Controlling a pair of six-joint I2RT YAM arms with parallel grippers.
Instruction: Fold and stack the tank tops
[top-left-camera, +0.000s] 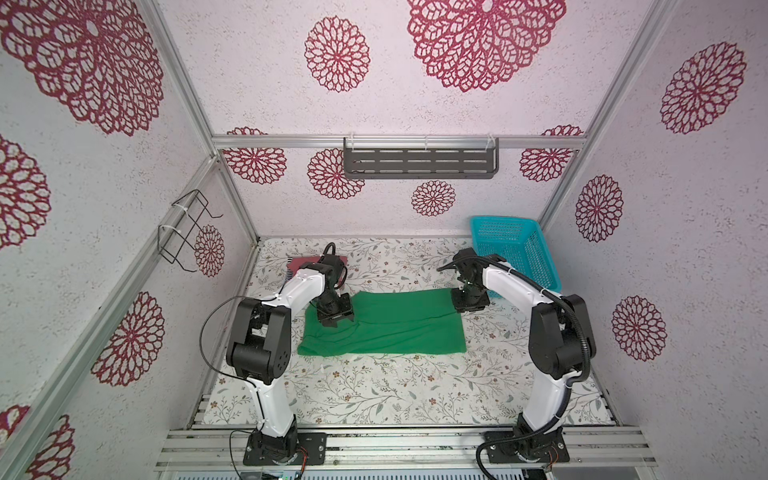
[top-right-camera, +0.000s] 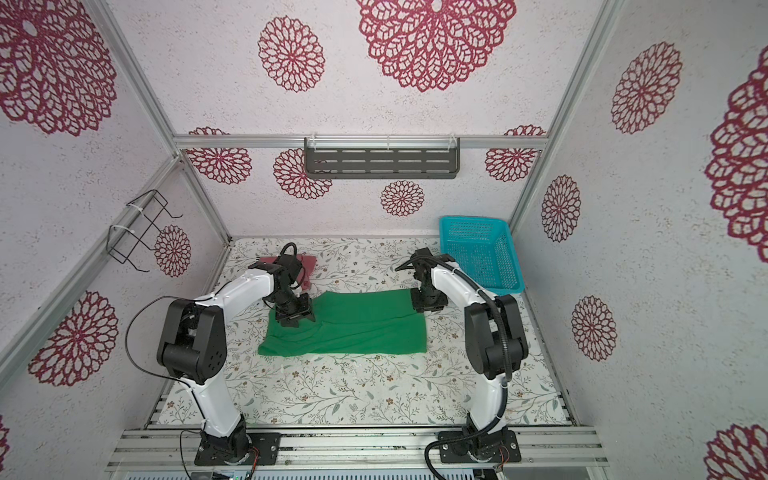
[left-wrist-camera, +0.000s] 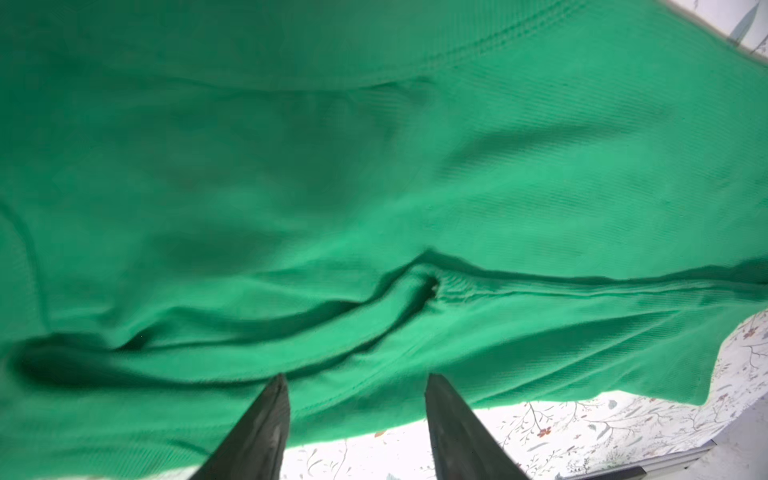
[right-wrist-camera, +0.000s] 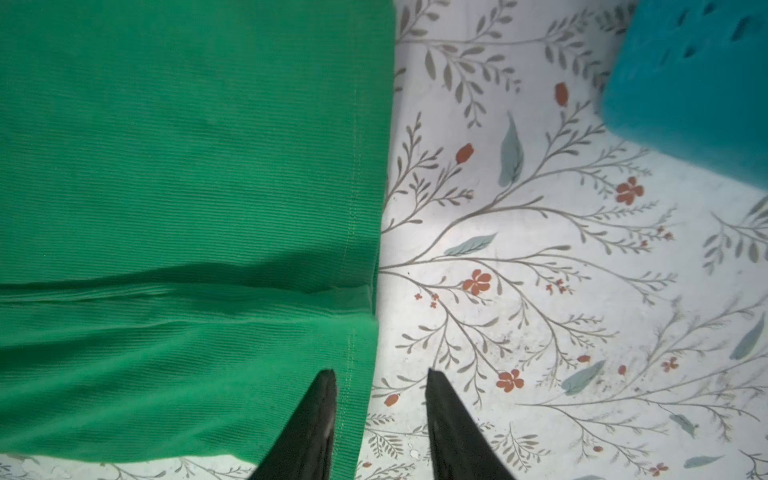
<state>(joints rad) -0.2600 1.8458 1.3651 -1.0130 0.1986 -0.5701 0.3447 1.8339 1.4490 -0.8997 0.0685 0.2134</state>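
Green ribbed cloth tank top (top-left-camera: 382, 324), bright and sleeveless, lying flat on a white floral-print worktop (top-left-camera: 374, 395), doubled over lengthwise with one long fold edge running across it from side to side. Rumpled at its left end, with a strap or armhole edge bunched into a soft roll, seen close up in the left wrist view. Smooth and square at its right end, stitched hem straight.

Black left hand (top-left-camera: 336, 322) poised over the green top's left end, fingers (left-wrist-camera: 266, 424) spread apart with only cloth below the gap, gripping nothing. Black right hand (top-left-camera: 468, 305) poised at the green top's far right corner, likewise spread apart and gripping nothing. In the right wrist view, one finger (right-wrist-camera: 316, 419) over the hem, its partner over bare worktop just off the green top's right edge.

Plain dusty red-pink cloth tank top (top-left-camera: 300, 262), folded small, beyond the green top's far left corner and apart from it, mostly hidden behind the left arm. Thin sliver of navy-and-white striped cloth (top-left-camera: 288, 272) peeking from beneath the pink one, on the side away from the green top; too little showing to tell its fold. Teal plastic mesh basket (top-left-camera: 515, 249) beyond the green top's far right corner, near but not touching.
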